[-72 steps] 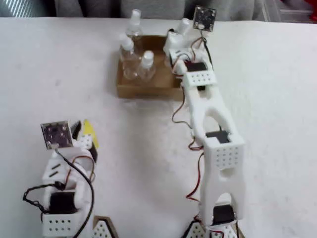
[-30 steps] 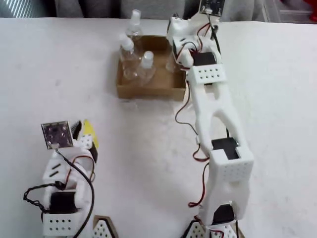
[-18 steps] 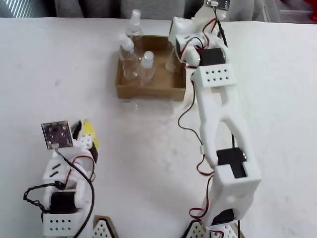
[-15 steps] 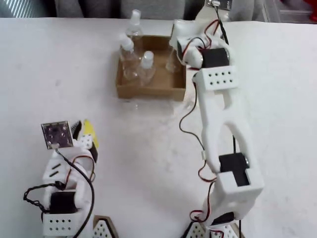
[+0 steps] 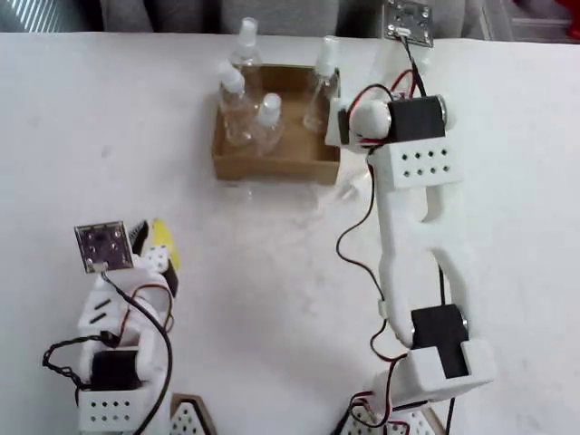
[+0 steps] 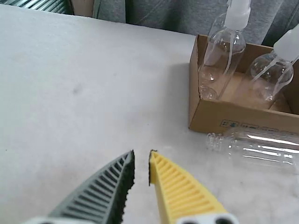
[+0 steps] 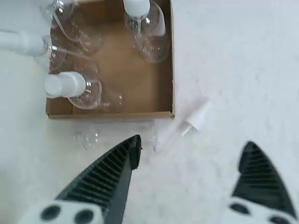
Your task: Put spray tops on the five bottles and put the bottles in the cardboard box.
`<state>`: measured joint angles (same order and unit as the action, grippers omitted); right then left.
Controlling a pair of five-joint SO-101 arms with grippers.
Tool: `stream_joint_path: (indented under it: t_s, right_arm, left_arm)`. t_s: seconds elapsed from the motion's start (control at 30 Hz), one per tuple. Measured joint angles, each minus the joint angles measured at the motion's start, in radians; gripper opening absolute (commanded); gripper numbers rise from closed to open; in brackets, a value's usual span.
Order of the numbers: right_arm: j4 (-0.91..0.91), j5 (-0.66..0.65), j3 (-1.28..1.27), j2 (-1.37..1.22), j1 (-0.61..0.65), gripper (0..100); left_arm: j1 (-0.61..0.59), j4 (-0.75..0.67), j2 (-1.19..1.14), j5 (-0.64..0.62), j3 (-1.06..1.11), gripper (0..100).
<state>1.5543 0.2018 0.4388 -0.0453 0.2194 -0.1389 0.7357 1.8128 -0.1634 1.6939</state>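
Note:
The cardboard box (image 5: 272,161) sits at the table's far middle with several clear bottles standing in it, each with a white spray top; one of them (image 5: 321,82) stands at its right end. In the right wrist view my right gripper (image 7: 187,154) is open and empty above the table beside the box (image 7: 171,70). Below it lie a topless clear bottle (image 7: 117,134) against the box wall and a loose white spray top (image 7: 196,119). My left gripper (image 6: 141,158) is slightly open and empty, low at the near left (image 5: 150,228), far from the lying bottle (image 6: 257,147).
The right arm (image 5: 412,145) stretches from the near edge up to the box's right side. Its red and black cables (image 5: 358,245) hang over the table. White tabletop (image 5: 136,118) lies open left of the box.
The right arm set a capped bottle upright in the box's right end, let it go and swung right, away from the box. The left arm has kept still.

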Motion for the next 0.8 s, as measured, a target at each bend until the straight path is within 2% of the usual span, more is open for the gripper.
stream_joint_path:
  t_s: [0.1,0.2,0.4,0.53,0.8]
  right_arm:
    - [0.057,-0.066,-0.003,0.000,0.000,6.9]
    - [0.101,-0.095,-0.052,0.000,0.009,1.6]
    - [0.092,-0.101,-0.227,0.000,0.094,1.7]
    - [-0.052,-0.103,-0.373,0.000,0.155,1.7]
    - [-0.440,-0.103,-0.651,0.000,0.164,1.7]
  left_arm:
    - [-0.002,0.000,0.000,0.000,0.000,8]
    - [-0.015,0.000,0.000,0.000,0.000,8]
    - [-0.023,0.000,0.000,0.000,0.000,8]
    - [-0.023,0.000,0.000,0.000,0.000,8]
    - [-0.023,0.000,0.000,0.000,0.000,8]
